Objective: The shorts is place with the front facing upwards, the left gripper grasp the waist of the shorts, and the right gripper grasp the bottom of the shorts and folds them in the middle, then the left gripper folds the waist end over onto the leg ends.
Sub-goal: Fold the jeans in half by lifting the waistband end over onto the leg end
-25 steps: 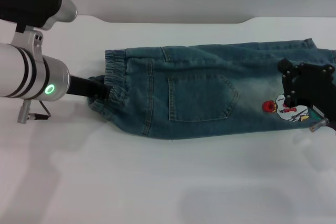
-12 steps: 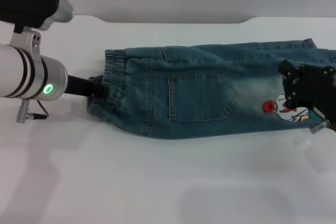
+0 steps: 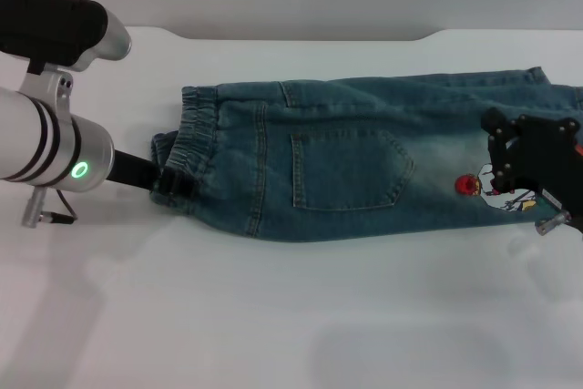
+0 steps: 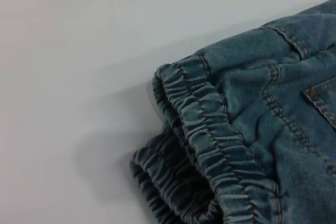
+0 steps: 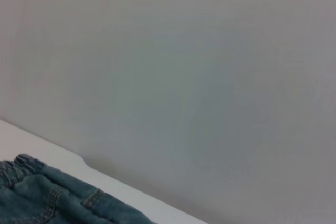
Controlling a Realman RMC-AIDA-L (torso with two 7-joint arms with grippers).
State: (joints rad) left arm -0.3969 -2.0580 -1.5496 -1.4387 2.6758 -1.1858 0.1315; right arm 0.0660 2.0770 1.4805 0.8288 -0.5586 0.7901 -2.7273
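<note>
**Waist grasp for the second fold**

The left gripper (image 3: 171, 177), at the frame's left, is opening over the elastic waist (image 3: 191, 148) of the shorts (image 3: 364, 166), already halved lengthwise across the centre. Next, the waist needs gripping, then lifting toward the leg ends. Farther right, the right gripper (image 3: 537, 175) is hovering; its opening cannot be judged.

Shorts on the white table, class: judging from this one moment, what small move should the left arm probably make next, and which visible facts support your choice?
Probably lower onto the waistband and grip it, ready to carry it toward the leg ends. The left gripper sits at the waist's near corner, where the elastic is bunched and raised off the table. The shorts already lie folded lengthwise, and the right gripper is at the leg end.
</note>
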